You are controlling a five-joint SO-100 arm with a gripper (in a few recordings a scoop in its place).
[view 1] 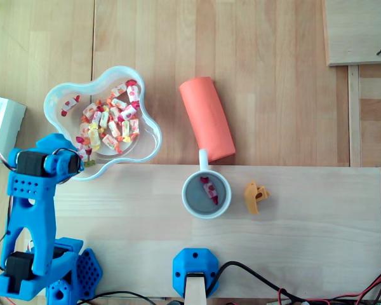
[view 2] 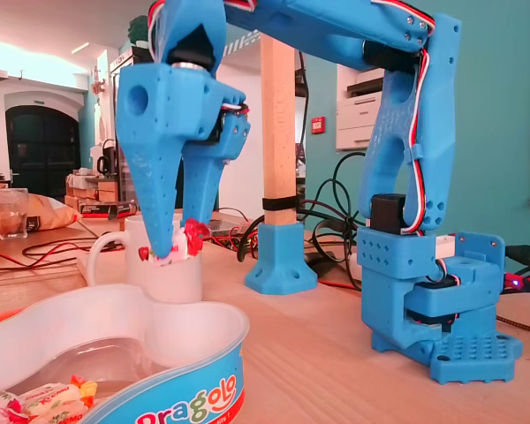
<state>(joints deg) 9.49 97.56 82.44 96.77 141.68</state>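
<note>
My blue gripper [view 2: 170,251] points straight down over the near edge of the flower-shaped candy bowl [view 2: 203,375], shut on a red-and-white wrapped candy [view 2: 193,235] held just above the rim. In the overhead view the gripper [view 1: 84,162] sits over the bowl's [view 1: 149,136] lower-left lobe. Several wrapped candies [view 1: 111,121] lie in the bowl. A white mug [view 1: 192,206] to the right of the bowl holds one candy [view 1: 209,189]. In the fixed view the mug [view 2: 177,281] stands behind the gripper.
A salmon cylinder [view 1: 207,118] lies above the mug. A small orange piece [view 1: 256,197] sits right of the mug. A blue foot with a wooden post [view 1: 195,272] stands at the front edge. A white box [view 1: 1,118] is far left. The arm's base [view 2: 437,305] is at the lower left.
</note>
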